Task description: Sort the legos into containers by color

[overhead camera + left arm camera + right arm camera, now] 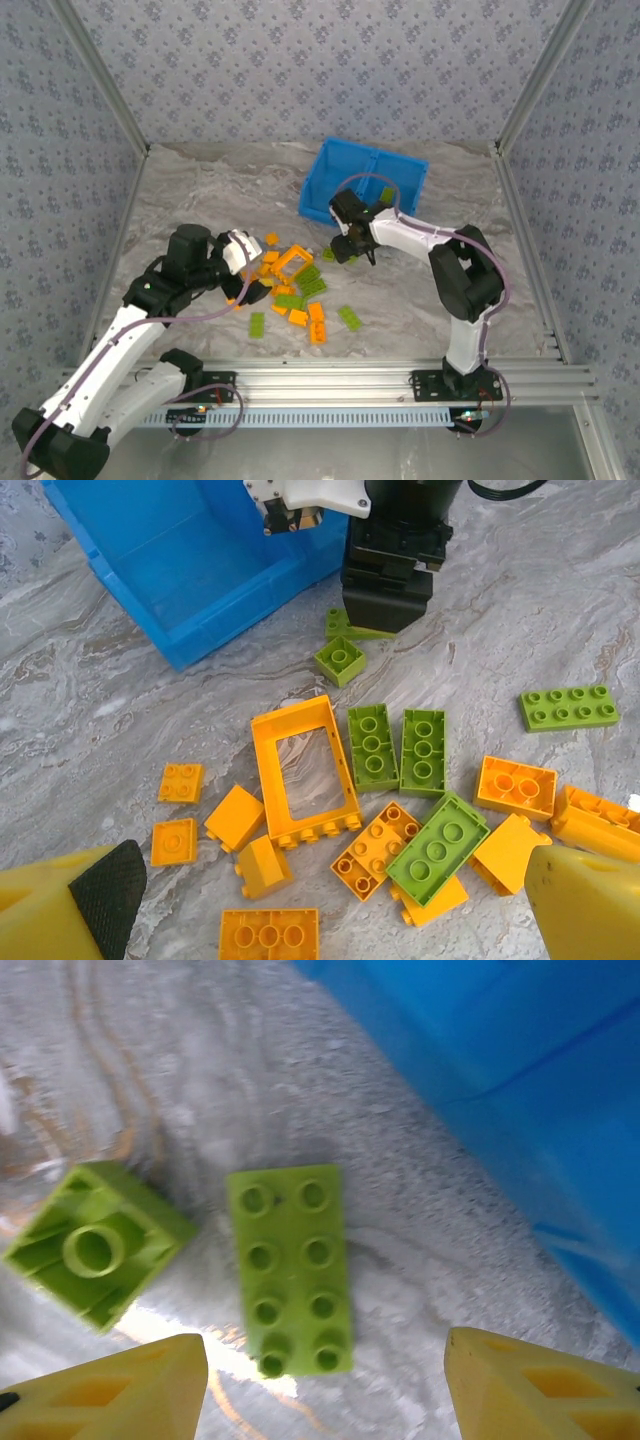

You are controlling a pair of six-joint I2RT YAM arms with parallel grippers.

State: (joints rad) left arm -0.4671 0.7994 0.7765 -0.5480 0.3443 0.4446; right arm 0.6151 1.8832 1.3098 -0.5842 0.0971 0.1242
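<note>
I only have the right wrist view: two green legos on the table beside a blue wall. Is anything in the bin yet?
Observer: From above, one green lego sits in the right-hand compartment of the bin.
Operator: Where is the left arm?
Observer: The left gripper hangs open over the mixed pile, which surrounds an orange frame.
Operator: Any green away from the pile?
Observer: A long green plate lies alone to the pile's right.

Bricks (pixel 431 846): no lettering legible on studs.
Bin (pixel 240 615): no label or number legible.
Arms (pixel 410 235): no markings legible.
</note>
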